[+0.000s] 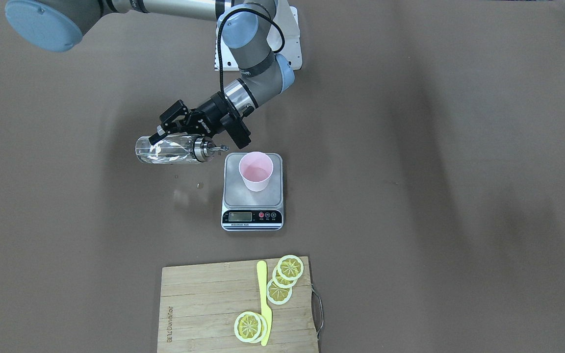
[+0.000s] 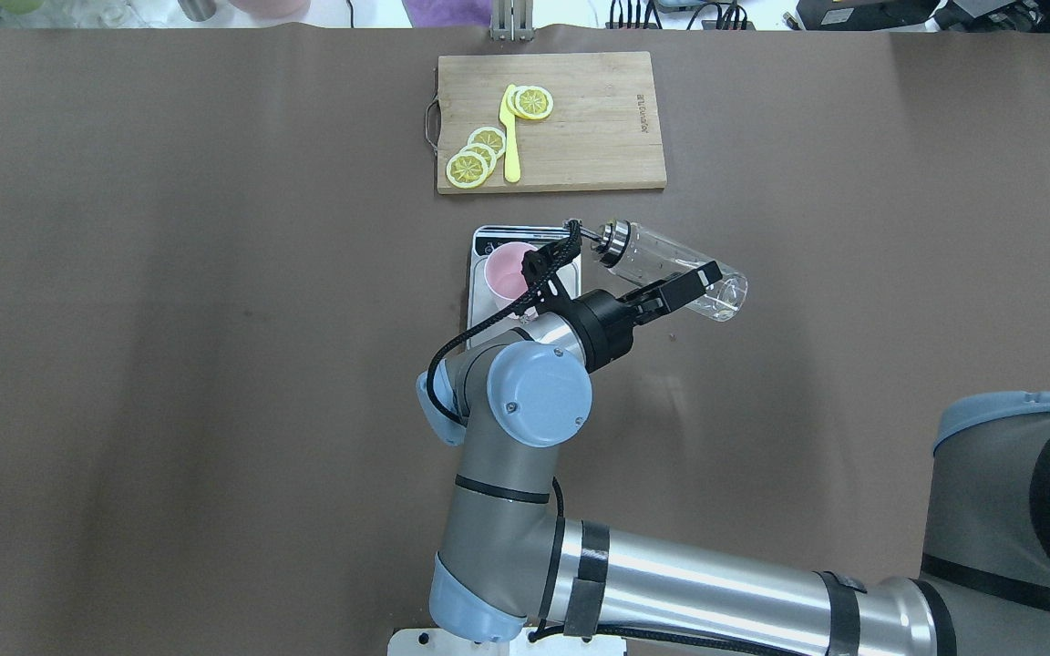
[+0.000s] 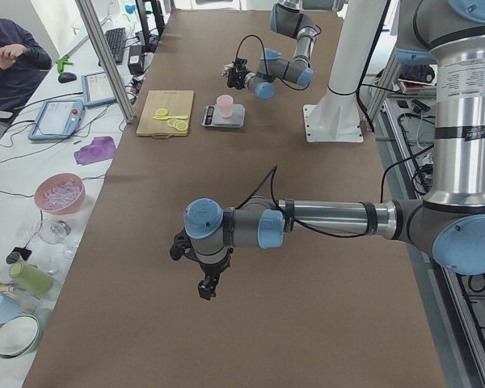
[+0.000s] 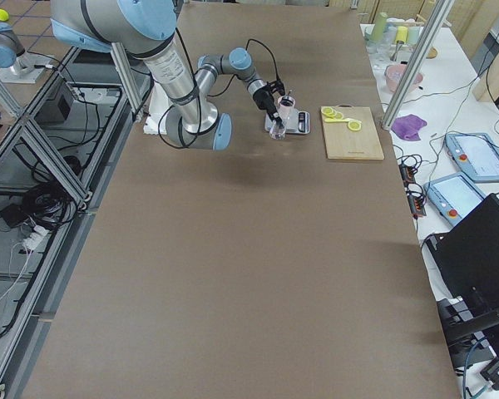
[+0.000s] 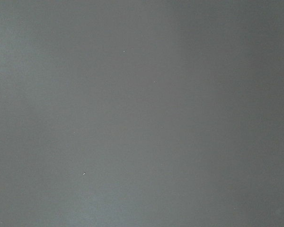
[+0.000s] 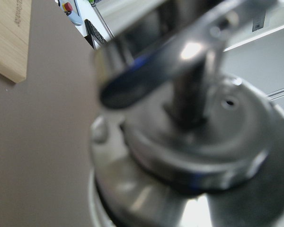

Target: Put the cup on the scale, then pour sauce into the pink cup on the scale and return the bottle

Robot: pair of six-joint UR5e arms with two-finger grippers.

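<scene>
Nearest the right wrist lens, blurred by closeness, we saw the shiny metal cap of the clear cylindrical glass dispenser bottle (image 6: 189,156); cup and scale did not show there.

From the front-facing camera, the right gripper (image 1: 160,138) had its fingers pinched across the bottle's body near the base. It held the bottle almost level above the brown-covered table (image 1: 410,196), spout aimed at the small pale pink plastic cup (image 1: 256,170). That cup stood upright on the steel-grey platform of the small rectangular digital scale (image 1: 243,198). The spout tip sat about over the scale's edge, just short of the cup's rim and not over its mouth.

We judged the pour to be the step in hand: carry the spout over the mouth first, then tip slowly, watching the display.

Overhead agreed: bottle beside the scale, spout apart from the cup.

From the left end, the left gripper (image 3: 206,284) hung over the table, well apart from the scale; we could not tell whether its jaws were spread. Its wrist camera gave only blank surface.
</scene>
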